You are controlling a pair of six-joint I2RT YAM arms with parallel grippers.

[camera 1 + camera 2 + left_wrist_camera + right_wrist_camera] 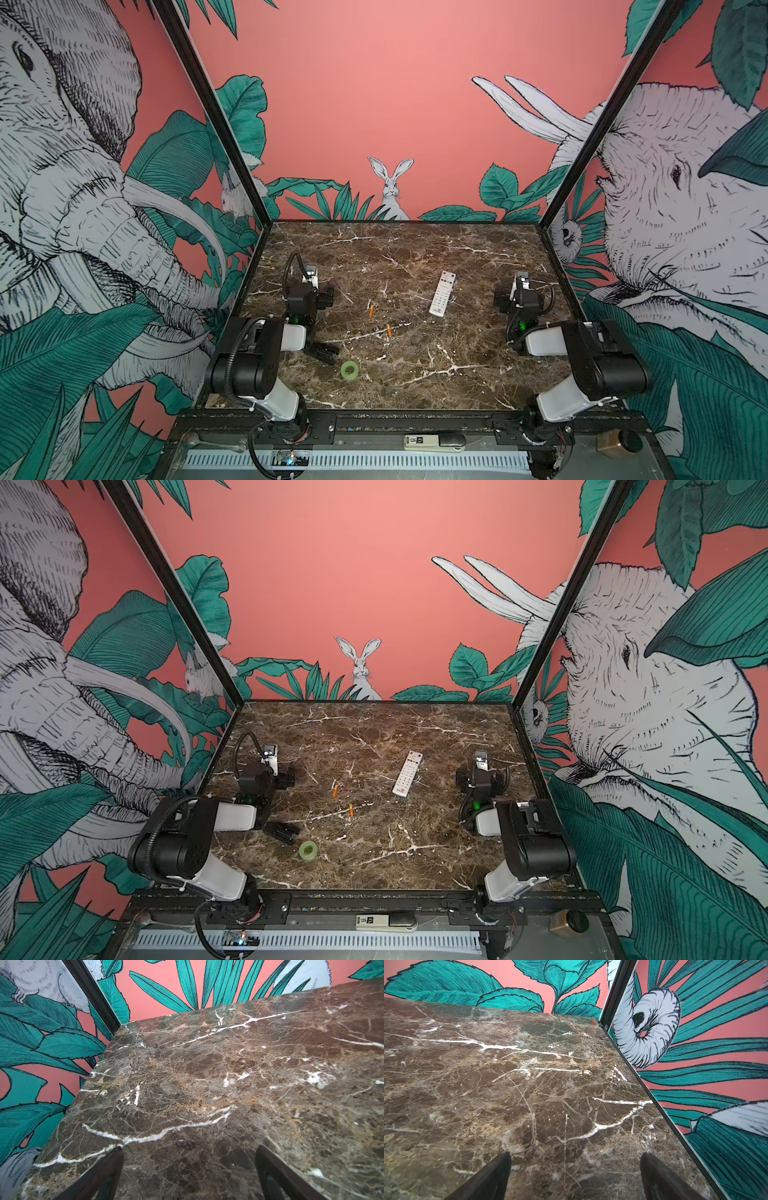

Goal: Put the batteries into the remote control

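The white remote control [442, 293] [407, 773] lies buttons up, right of the table's middle, with its red logo at the near end. Two orange batteries lie left of it in both top views, one farther [371, 310] [335, 790] and one nearer [388, 330] [351, 810]. My left gripper [188, 1149] is open over bare marble near the left edge, its arm [299, 303] well left of the batteries. Close to the right edge, my right gripper [575, 1154] stands open and empty, its arm [523, 299] to the right of the remote control.
A green tape roll [349, 370] lies near the front left, with a small dark piece [322, 352] beside the left arm. A white device with a black end [434, 441] sits on the front rail. Patterned walls and black posts enclose the marble table [415, 249].
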